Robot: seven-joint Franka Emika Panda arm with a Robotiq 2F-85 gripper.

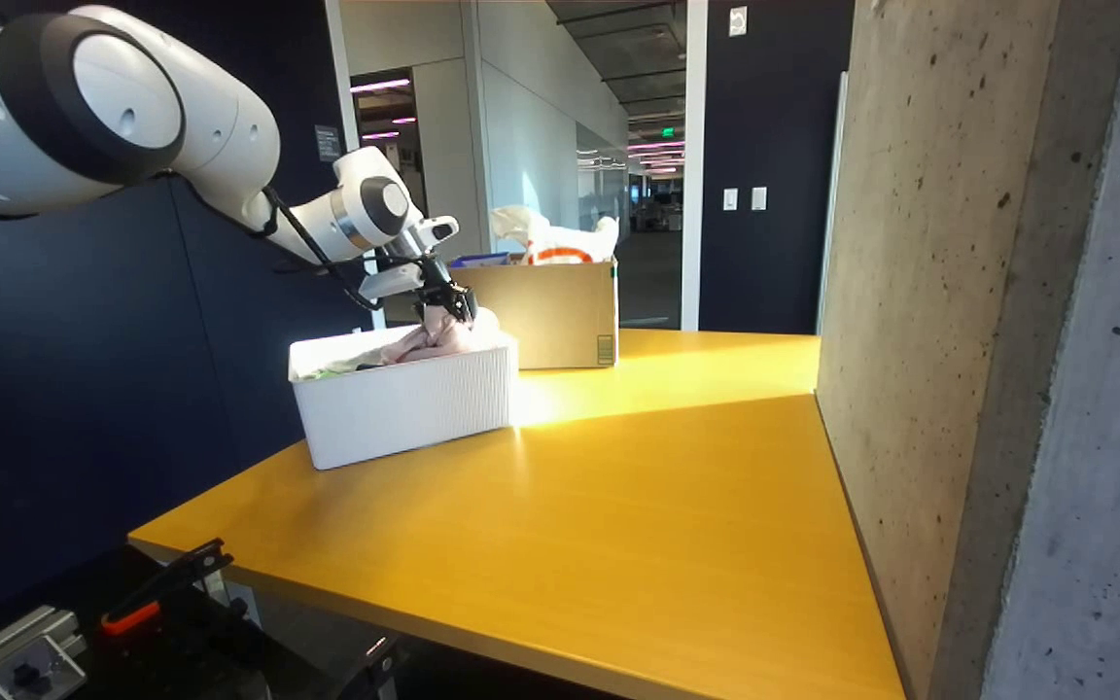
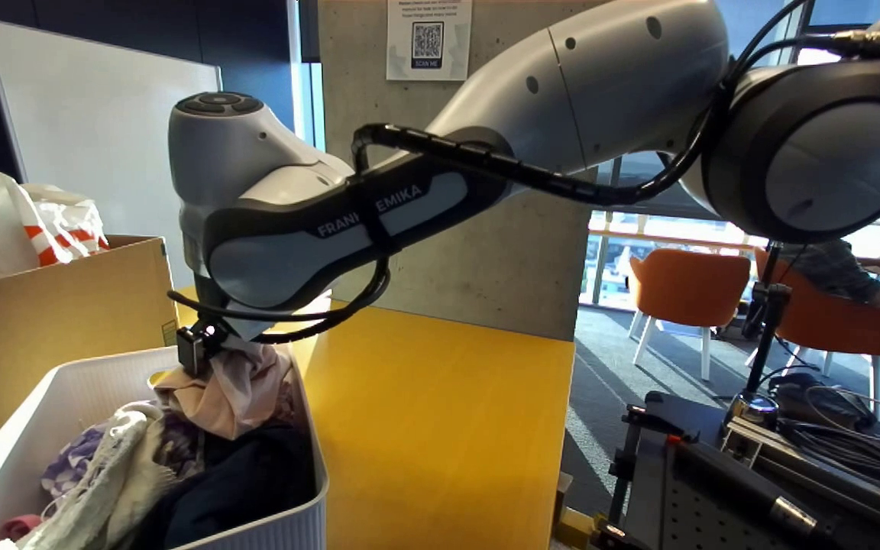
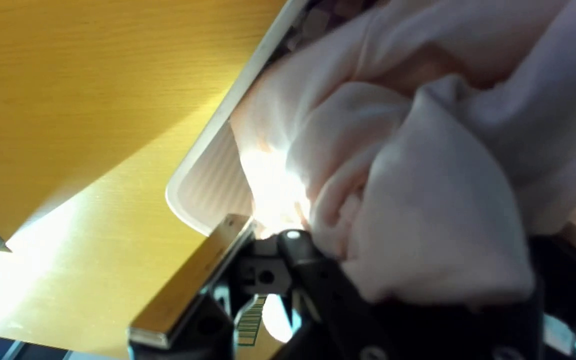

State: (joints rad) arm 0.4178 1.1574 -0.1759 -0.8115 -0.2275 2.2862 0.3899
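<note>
In one bin point(image 1: 404, 413), one pink cloth point(image 2: 226, 389) bunches up against your one gripper point(image 1: 451, 303) and hides part of it, so I can't tell if the jaws pinch it. The cloth likely sits high because the bin's wall and at least three others prop it: a purple cloth point(image 2: 73, 462), a cream cloth point(image 2: 125, 462) and a dark cloth point(image 2: 245, 470).

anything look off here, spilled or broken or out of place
Nothing looks spilled or damaged. The untidiest thing is the pink cloth, bunched up against the hand and sticking up above the rim of the white bin. A white bag also bulges above the cardboard box.
</note>
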